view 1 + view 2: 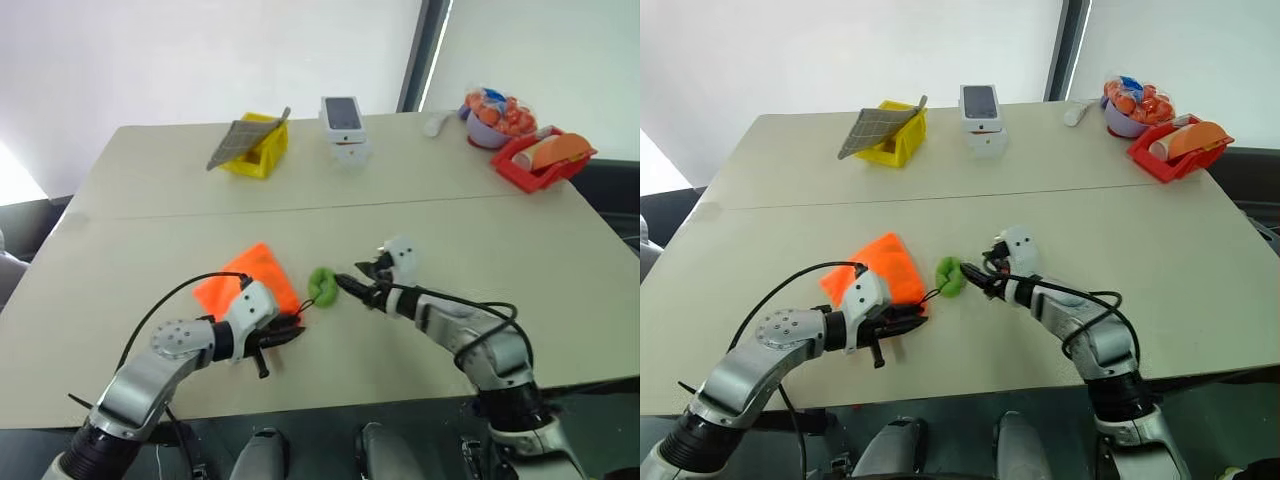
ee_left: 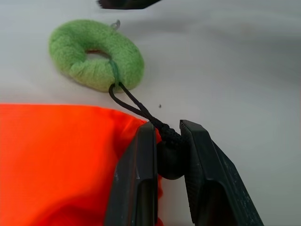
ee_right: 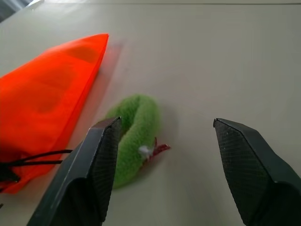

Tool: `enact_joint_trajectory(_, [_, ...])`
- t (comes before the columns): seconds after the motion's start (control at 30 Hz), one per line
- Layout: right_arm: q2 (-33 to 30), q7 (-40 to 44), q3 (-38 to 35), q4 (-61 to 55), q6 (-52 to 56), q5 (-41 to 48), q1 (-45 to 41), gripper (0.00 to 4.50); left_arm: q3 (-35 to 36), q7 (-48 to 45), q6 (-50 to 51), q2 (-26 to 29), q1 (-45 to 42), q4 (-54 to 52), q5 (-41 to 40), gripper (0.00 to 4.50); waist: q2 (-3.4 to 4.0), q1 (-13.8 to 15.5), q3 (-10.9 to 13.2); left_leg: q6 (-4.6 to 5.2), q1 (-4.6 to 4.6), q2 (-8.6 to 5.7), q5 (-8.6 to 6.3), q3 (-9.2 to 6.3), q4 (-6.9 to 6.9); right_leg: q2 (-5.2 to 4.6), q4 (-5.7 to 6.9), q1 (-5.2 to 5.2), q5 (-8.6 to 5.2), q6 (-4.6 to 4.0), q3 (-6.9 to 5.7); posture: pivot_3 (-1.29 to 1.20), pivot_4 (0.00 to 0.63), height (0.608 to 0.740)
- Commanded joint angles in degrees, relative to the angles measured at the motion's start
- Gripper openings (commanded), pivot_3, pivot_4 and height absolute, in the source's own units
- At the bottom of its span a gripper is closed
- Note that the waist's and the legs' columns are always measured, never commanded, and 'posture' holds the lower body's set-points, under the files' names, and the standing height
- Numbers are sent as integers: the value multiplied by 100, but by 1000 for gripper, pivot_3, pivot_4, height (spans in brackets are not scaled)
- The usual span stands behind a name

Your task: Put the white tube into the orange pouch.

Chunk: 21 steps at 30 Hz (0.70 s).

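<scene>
Beside the green ring (image 3: 134, 136), right gripper (image 3: 164, 157) reaches low with fingers spread wide; left gripper (image 2: 167, 155) pinches the cord toggle (image 2: 168, 160) at the orange pouch (image 2: 56, 160) mouth.

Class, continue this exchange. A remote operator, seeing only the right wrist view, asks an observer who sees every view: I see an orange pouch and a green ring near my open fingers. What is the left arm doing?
Observer: The left pincer is shut on the black drawstring cord at the mouth of the bright orange fabric pouch.
Operator: Where does that cord lead?
Observer: It is tied to the fuzzy green ring, which lies just in front of your open right pincer.
Operator: Any white tube around?
Observer: A small white object lies by the purple bowl at the beige table's far right corner. It is too small to identify.
</scene>
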Motion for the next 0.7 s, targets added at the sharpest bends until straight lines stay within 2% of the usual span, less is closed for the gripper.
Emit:
enact_joint_trajectory(0.03, [311,-245,52,153,215,-183,-282,2941,106,0,-88,4,26,-109,-31,236,-1,8,-1,0,0,0,0,0,0,0,-1,0,0,0,0,0,150,740])
enact_joint_trajectory(0.27, [615,-294,203,373,591,-391,-405,2941,98,45,-85,-18,61,-154,-16,236,0,2,0,0,-2,0,0,0,-3,0,-1,-1,4,-7,0,0,150,740])
enact_joint_trajectory(0.37, [523,-263,300,372,631,-575,-377,2075,104,61,-79,-27,41,-159,-24,236,-2,-2,-2,0,0,0,0,0,-2,0,0,0,2,-2,0,0,150,740])
enact_joint_trajectory(0.5, [501,-207,185,252,614,-610,-264,57,95,60,-102,-24,47,-169,-24,236,-1,-7,-2,0,2,0,0,0,-2,0,1,0,-1,1,0,0,150,740])
enact_joint_trajectory(0.7, [608,-125,-646,-73,219,-231,-144,57,106,12,-137,9,26,-142,-28,236,-1,9,-1,0,-1,-1,0,0,-1,0,1,1,0,2,0,0,150,740])
